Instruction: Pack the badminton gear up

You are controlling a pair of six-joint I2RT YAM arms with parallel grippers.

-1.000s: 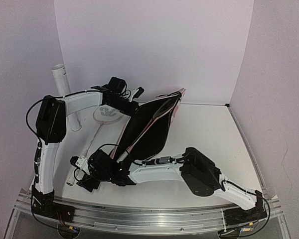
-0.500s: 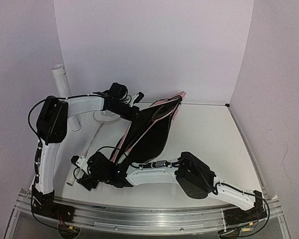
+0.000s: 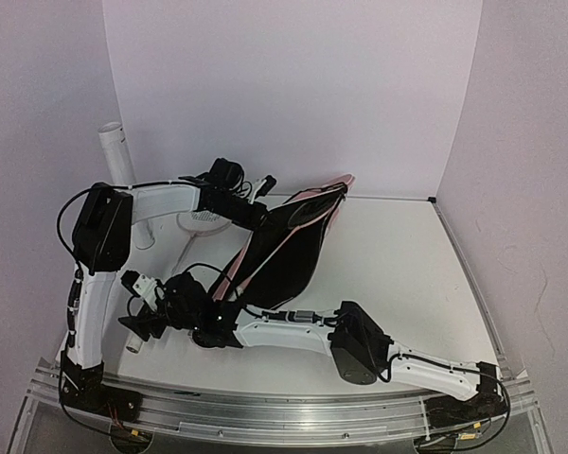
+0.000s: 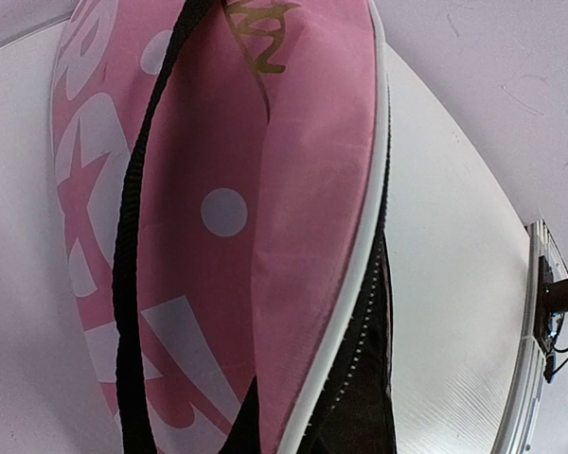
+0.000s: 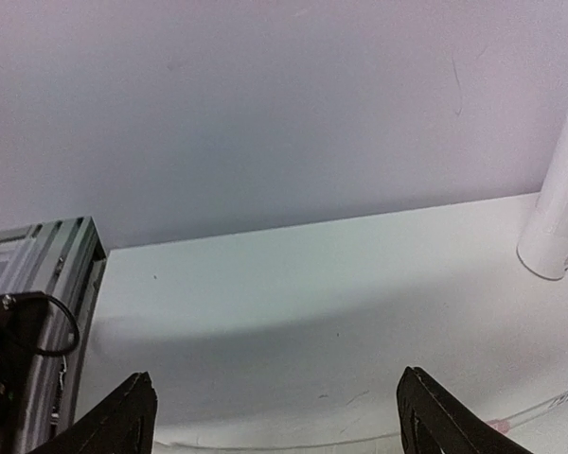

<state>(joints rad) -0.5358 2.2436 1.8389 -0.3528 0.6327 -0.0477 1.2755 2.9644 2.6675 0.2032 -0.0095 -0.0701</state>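
White tabletop [image 3: 407, 274], on which all items are carried. The long pink bag [image 3: 284, 251] is laid diagonally from the far centre toward the near left, with its dark interior exposed. In the left wrist view the bag [image 4: 303, 189] fills the picture, and its white lettering, black strap [image 4: 137, 236] and zip edge are seen.

The tall white tube [image 3: 121, 175] is stood upright at the far left, well apart from the bag; its base [image 5: 560, 208] is seen at the right edge of the right wrist view.

One racket [image 3: 195, 223] is laid on the tabletop left of the bag. Its pale head is partly covered by the left arm, and its thin shaft is directed toward the near left. Whether there is any other gear cannot be made out.

The left end effector [image 3: 261, 214] is placed at the upper edge of the bag; its fingers are closed on that edge.

The right end effector [image 3: 137, 326] is held at the near left. Its fingers [image 5: 133, 416] are spread wide and nothing is gripped between them [image 5: 275, 376].
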